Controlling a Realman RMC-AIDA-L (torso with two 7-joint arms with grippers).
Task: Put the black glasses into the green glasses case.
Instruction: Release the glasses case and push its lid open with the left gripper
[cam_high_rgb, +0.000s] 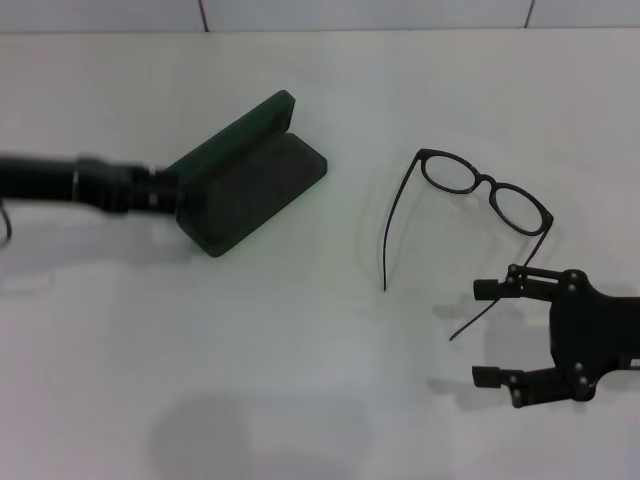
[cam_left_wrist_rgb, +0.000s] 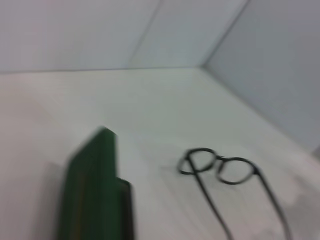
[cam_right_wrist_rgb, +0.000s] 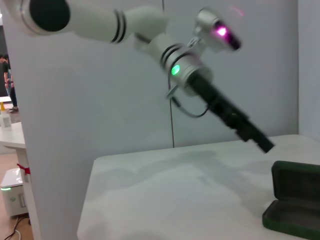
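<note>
The green glasses case (cam_high_rgb: 250, 175) lies open on the table (cam_high_rgb: 300, 380), left of centre, lid raised on its far-left side, tray facing the near-right. The left gripper (cam_high_rgb: 185, 205) hovers above the case's left near end; its arm reaches in from the left edge. The black glasses (cam_high_rgb: 470, 195) lie on the table right of the case, well apart from it, lenses toward the far right, temple arms running toward the near edge. The right gripper (cam_high_rgb: 490, 332) is near-right of the glasses, fingers spread, the upper fingertip just beside the end of one temple arm.
</note>
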